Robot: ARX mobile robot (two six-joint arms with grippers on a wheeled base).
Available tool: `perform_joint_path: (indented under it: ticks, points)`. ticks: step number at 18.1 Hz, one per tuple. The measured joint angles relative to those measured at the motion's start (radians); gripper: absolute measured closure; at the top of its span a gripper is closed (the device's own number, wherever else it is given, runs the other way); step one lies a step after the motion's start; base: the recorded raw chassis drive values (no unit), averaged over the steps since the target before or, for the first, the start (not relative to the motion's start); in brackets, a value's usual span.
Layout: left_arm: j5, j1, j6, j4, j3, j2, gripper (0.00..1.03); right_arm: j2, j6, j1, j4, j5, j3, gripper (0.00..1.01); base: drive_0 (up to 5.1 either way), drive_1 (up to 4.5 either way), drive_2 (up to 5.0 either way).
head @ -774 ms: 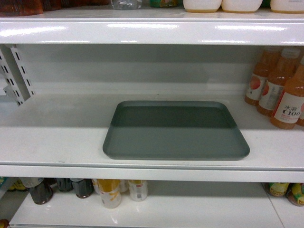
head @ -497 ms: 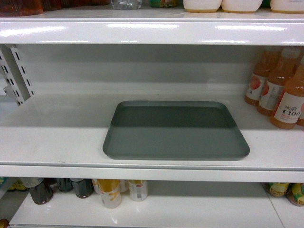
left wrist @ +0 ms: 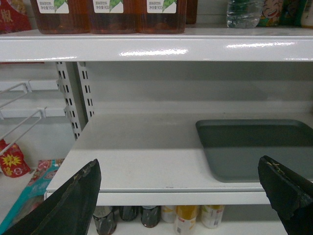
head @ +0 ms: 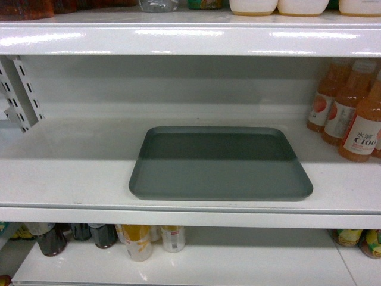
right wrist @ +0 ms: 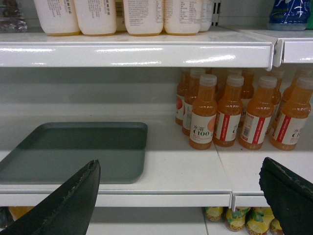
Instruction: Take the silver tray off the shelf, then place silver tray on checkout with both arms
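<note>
Dark grey-green tray (head: pixel 221 164) lay flat at centre of head frame, on shelf (head: pixel 71 173), untouched.

Left hand (left wrist: pixel 181 196): fingers spread wide at lower corners of its wrist frame, empty, short of shelf lip. Right hand (right wrist: pixel 178 196): likewise spread, empty; tray at lower left of that frame, orange bottles (right wrist: pixel 230 115) at right.

Step judged: approach, before first grasp. Next move called for both hands closing in on tray's short ends, right one clear of bottles.

Tray's long axis ran left-right, long edge facing robot.

Black end effector fingers (left wrist: pixel 73 205), worn edges
</note>
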Motion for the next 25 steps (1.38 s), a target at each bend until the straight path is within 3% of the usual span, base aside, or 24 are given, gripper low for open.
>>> perform_joint_path:
  ticks: [12,13,14,15,16,17,18,20,22,23,24,25]
  points:
    - [0.0,0.0,0.0,0.0,0.0,0.0,0.05,0.0,0.0,0.0,0.0,0.0,0.0,0.03,0.0,0.0,0.0]
    - [-0.02,-0.006,-0.004,-0.023,0.004,0.005,0.05,0.0,0.0,0.0,0.0,0.0,0.0,0.03,0.0,0.0,0.0]
    - [-0.078,-0.026,-0.016,-0.08,0.021,0.024,0.05,0.002,-0.001,-0.002,-0.008,-0.009,0.0,0.03,0.0,0.0,0.0]
    - [-0.169,-0.076,-0.041,-0.133,0.049,0.082,0.05,0.019,-0.008,-0.025,-0.072,-0.075,0.018,0.03,0.0,0.0,0.0]
    - [-0.319,-0.14,-0.098,-0.061,0.103,0.327,0.05,0.162,-0.014,-0.047,-0.122,-0.24,0.052,0.03,0.0,0.0,0.0]
    - [-0.321,-0.121,-0.122,0.046,0.114,0.491,0.05,0.256,-0.011,-0.011,-0.072,-0.302,0.053,0.03,0.0,0.0,0.0]
    - [-0.262,-0.1,-0.143,0.177,0.129,0.693,0.05,0.354,0.0,0.024,0.011,-0.304,0.054,0.03,0.0,0.0,0.0]
    - [-0.132,-0.098,-0.147,0.383,0.227,1.065,0.05,0.662,0.036,0.092,0.22,-0.253,0.066,0.03,0.0,0.0,0.0]
    - [-0.078,-0.125,-0.142,0.455,0.371,1.401,0.05,1.028,0.083,0.159,0.461,-0.214,0.141,0.03,0.0,0.0,0.0]
    - [-0.061,-0.136,-0.137,0.471,0.42,1.51,0.05,1.142,0.101,0.174,0.529,-0.2,0.177,0.03,0.0,0.0,0.0]
    - [-0.055,-0.148,-0.135,0.488,0.536,1.701,0.05,1.418,0.151,0.199,0.635,-0.185,0.285,0.03,0.0,0.0,0.0]
    - [-0.055,-0.152,-0.136,0.491,0.608,1.788,0.05,1.525,0.171,0.209,0.653,-0.172,0.342,0.03,0.0,0.0,0.0]
